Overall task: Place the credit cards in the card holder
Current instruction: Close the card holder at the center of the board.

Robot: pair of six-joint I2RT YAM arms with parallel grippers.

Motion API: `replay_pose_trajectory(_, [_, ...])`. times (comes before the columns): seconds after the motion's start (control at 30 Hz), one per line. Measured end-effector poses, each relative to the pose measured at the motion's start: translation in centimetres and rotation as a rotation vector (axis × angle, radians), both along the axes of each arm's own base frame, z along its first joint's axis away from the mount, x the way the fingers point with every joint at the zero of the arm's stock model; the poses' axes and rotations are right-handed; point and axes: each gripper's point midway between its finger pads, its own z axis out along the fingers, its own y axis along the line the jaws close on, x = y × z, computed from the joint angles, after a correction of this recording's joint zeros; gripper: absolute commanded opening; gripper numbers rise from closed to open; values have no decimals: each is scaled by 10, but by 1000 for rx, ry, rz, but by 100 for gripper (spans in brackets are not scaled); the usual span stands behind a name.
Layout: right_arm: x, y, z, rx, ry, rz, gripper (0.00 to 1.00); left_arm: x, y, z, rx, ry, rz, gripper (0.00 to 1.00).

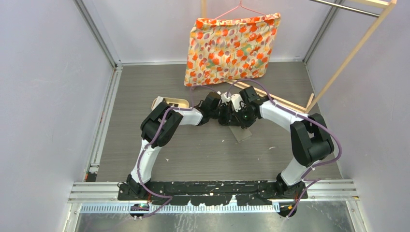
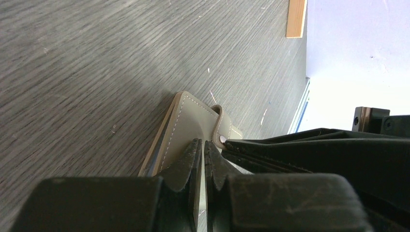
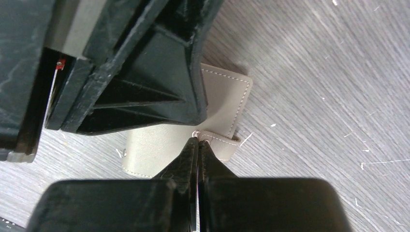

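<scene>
The card holder [image 1: 241,134] lies flat on the table, a grey stitched wallet with a snap tab [image 3: 220,141]. Both grippers meet low over its far end. My left gripper [image 2: 203,142] hangs over the holder's cover [image 2: 188,121], its jaws shut to a sliver with nothing showing between them. My right gripper [image 3: 198,141] is shut, its tips against the snap end of the tab; whether it pinches the tab is unclear. From the right, its black fingers [image 2: 290,150] reach into the left wrist view. No credit cards are in view.
A tan oval tray [image 1: 170,102] sits left of the grippers, partly behind the left arm. A floral cloth [image 1: 227,48] hangs at the back. A wooden frame [image 1: 338,67] stands at the back right, its base rail [image 2: 296,18] on the table.
</scene>
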Motion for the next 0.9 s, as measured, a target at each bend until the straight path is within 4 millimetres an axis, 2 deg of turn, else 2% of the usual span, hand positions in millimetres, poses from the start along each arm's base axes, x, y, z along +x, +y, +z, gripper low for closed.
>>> replay_pose_trajectory(0.37, [9,0,3,-3,-45,-9,1,0,0,0,0,0,0,8])
replay_pose_trajectory(0.9, [3,8,2,-10,-39,29,1,0,0,0,0,0,-1,8])
